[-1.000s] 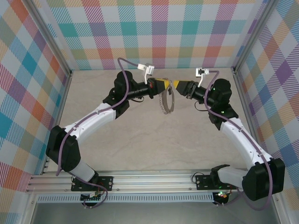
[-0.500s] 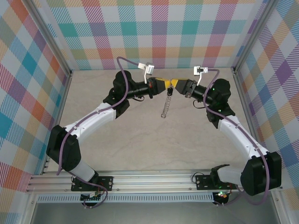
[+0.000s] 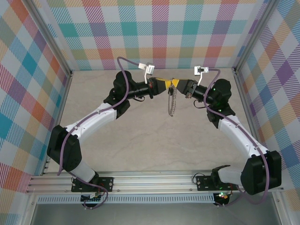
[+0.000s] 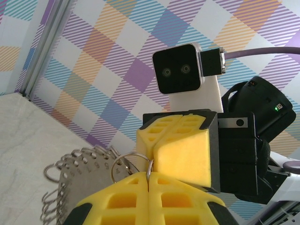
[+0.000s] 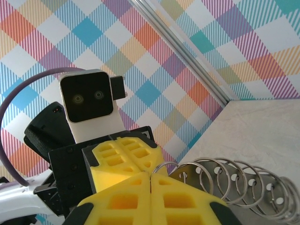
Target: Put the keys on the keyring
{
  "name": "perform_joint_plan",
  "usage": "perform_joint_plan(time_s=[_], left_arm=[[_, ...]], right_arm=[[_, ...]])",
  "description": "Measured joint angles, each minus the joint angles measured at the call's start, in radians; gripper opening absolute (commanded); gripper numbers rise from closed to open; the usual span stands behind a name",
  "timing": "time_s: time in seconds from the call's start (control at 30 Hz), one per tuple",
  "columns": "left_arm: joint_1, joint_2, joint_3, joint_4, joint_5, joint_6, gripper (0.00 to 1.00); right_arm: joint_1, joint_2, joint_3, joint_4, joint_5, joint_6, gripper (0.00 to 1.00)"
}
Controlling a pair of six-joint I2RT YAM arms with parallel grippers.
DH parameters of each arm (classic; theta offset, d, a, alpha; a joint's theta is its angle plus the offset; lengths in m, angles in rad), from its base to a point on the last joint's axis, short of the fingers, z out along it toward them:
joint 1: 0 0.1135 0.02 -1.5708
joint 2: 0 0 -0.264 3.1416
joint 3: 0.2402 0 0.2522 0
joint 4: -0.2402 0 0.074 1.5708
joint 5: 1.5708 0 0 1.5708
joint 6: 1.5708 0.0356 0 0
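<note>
Left gripper (image 3: 164, 86) clenched on keyring (image 3: 172, 104) top loop, tip to tip with right gripper (image 3: 178, 85), likewise clamped on ring; keyring hangs below junction, above table (image 3: 140, 140), far centre; loops fan out beside yellow fingers (image 5: 122, 201) at both wrists

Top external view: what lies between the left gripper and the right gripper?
The keyring: left gripper and right gripper pinch its top, the rest dangling, in the top external view.
</note>
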Motion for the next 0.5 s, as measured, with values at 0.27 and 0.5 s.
perform_joint_plan(time_s=[0.27, 0.5], left_arm=[[0.000, 0.001, 0.000, 0.001, 0.000, -0.006, 0.00], [0.000, 0.001, 0.000, 0.001, 0.000, -0.007, 0.00]], right_arm=[[0.000, -0.009, -0.016, -0.039, 0.018, -0.020, 0.38], [-0.012, -0.041, -0.035, -0.069, 0.042, -0.031, 0.35]])
